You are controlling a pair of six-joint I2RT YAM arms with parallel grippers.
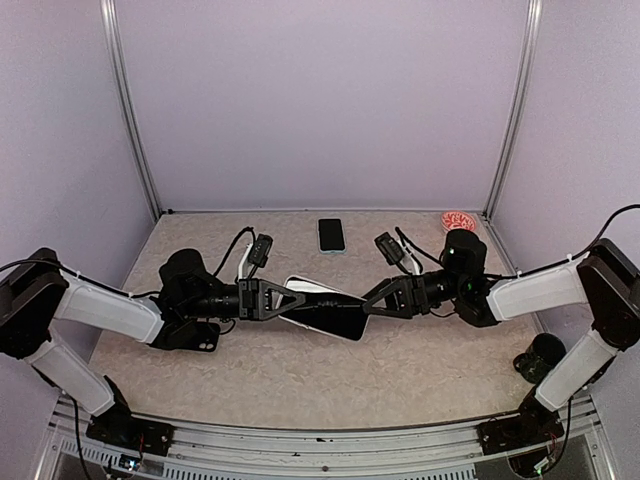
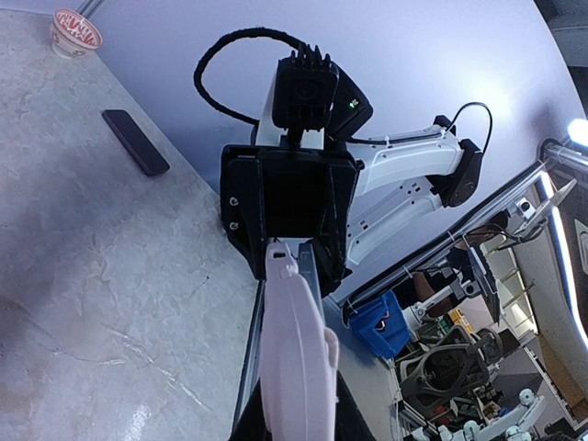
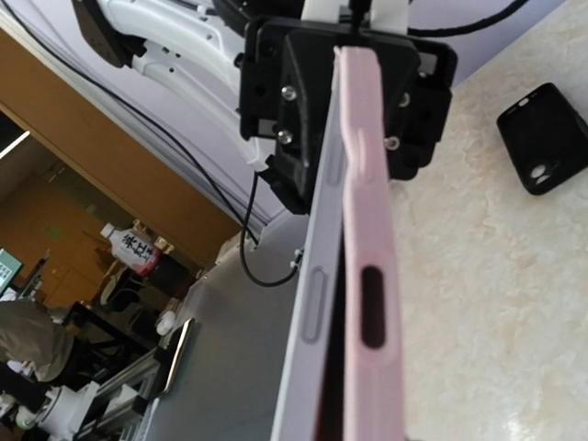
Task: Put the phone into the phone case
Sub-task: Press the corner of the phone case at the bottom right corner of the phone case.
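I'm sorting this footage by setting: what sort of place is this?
Probably a robotics lab or workshop. A lilac-walled booth with aluminium posts encloses the workspace, and the left wrist view shows a blue bin and other metal rigs beyond it.

White-shelled arms (image 1: 105,310), black joints (image 1: 185,275) — looped black cables (image 1: 235,245), silver screws (image 3: 289,92) in the black left gripper (image 1: 300,298).

I get soft even light, faint shadows on the table (image 1: 300,380), wrist views warped at edges, close case (image 3: 372,276) blurred
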